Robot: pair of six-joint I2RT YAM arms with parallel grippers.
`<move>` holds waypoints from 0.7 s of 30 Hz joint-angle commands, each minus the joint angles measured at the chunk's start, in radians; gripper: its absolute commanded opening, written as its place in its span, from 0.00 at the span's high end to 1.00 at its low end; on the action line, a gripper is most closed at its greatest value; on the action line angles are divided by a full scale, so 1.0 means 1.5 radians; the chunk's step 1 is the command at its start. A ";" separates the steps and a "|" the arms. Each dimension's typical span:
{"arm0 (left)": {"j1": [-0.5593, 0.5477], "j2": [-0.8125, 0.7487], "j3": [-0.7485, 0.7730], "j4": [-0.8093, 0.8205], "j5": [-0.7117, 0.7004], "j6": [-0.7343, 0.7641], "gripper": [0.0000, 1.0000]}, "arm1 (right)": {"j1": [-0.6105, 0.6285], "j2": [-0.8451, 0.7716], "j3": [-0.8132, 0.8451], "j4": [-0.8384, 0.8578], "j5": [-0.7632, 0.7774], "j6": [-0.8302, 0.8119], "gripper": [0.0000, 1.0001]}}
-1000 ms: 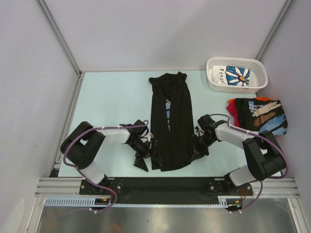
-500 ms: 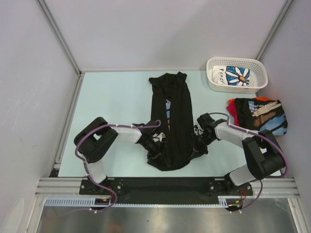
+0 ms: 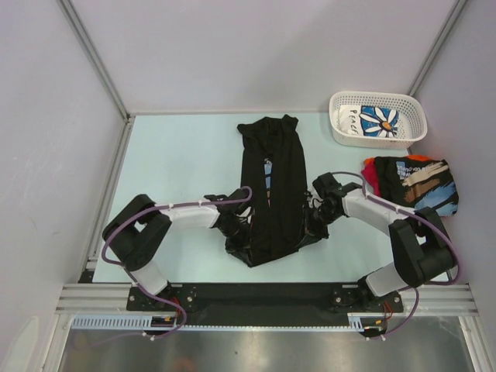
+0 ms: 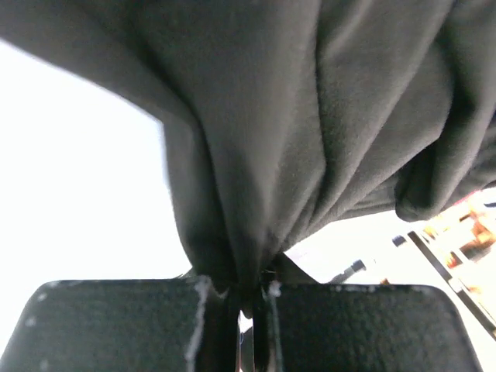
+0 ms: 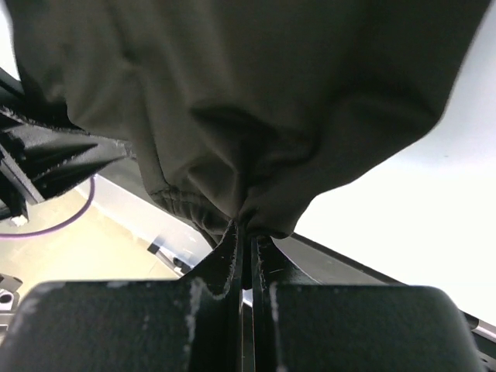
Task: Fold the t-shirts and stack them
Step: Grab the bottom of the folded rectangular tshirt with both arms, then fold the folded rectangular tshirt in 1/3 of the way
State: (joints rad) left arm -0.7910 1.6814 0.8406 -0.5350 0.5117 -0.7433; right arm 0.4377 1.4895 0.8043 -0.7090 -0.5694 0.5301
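Two grippers, both clamped shut on one shirt. Left gripper [image 3: 235, 230]: jaws fully closed, a thin pinch of black cloth caught between the pads, and the left wrist view shows the fabric bunching up out of that pinch. It has the near-left hem corner of the black t-shirt [image 3: 273, 182].

The shirt is already narrowed into a long strip on the table [image 3: 174, 159]. It runs away from both grippers, collar at the far end, hem end between them. The near end looks gathered and slightly raised at both corners.

Right gripper [image 3: 316, 220]: also closed tight, dark cloth pinched between the pads in the right wrist view. It holds the near-right hem corner, so the shirt body is just left of it.

Reason for the matched grips, probably: one corner each keeps the hem straight so it can be carried forward over the strip toward the collar, folding it in half.

Right of the right gripper, well apart: folded stack [image 3: 415, 184], a black brush-stroke print shirt on top with red showing under it. That is likely where this one goes. Beyond that stack is the basket [image 3: 377, 142], with the white daisy shirt [image 3: 378, 120] inside it, already folded.
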 commanded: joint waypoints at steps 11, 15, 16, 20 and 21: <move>0.039 -0.002 0.264 -0.167 -0.149 0.101 1.00 | -0.014 -0.046 0.117 0.003 0.038 -0.049 1.00; 0.063 0.021 0.341 -0.210 -0.156 0.115 1.00 | -0.024 -0.022 0.148 0.005 0.040 -0.061 1.00; 0.068 0.026 0.354 -0.216 -0.159 0.119 1.00 | -0.030 -0.016 0.157 0.005 0.040 -0.063 1.00; 0.092 0.057 0.406 -0.248 -0.161 0.139 1.00 | -0.046 0.022 0.206 0.009 0.049 -0.079 1.00; 0.100 0.070 0.420 -0.252 -0.160 0.142 1.00 | -0.048 0.033 0.216 0.008 0.051 -0.083 1.00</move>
State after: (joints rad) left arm -0.6796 1.7466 1.3861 -0.8452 0.2901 -0.5816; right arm 0.3885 1.4902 1.0386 -0.7132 -0.5137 0.4496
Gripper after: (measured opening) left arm 0.021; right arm 0.022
